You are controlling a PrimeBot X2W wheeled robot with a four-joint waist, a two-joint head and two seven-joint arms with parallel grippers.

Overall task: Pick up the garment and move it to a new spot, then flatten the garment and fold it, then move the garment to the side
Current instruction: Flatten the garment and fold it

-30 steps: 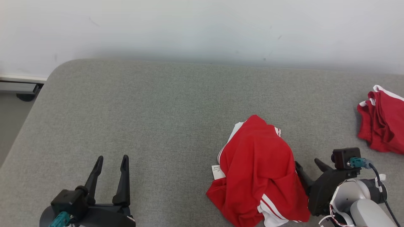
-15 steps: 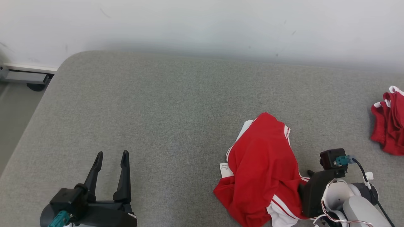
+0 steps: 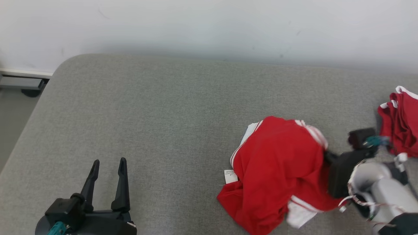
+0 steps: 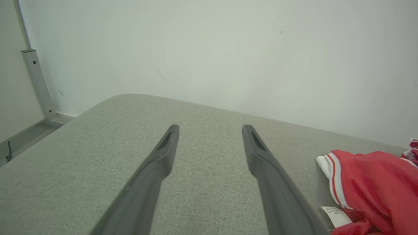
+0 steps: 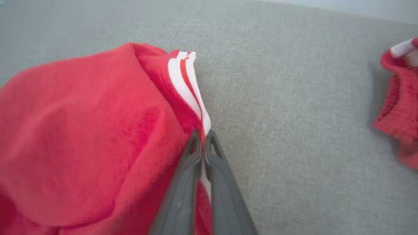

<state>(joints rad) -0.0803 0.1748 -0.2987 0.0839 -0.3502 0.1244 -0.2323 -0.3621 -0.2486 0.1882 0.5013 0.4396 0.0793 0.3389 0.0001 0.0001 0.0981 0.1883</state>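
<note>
The garment (image 3: 277, 163), lower right, was pinched at its striped edge by the right gripper (image 5: 203, 135); the left gripper (image 3: 109, 161) was seen spread, lower left.

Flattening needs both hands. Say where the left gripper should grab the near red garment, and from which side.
Likely the white-trimmed edge of the garment beside the label, approached from the robot's left: it faces the open left gripper, opposite the striped edge the right gripper pinches.

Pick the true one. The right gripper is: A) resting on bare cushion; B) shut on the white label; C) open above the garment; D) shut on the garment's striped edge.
D: the right gripper is closed on the red garment at its white-striped edge.
</note>
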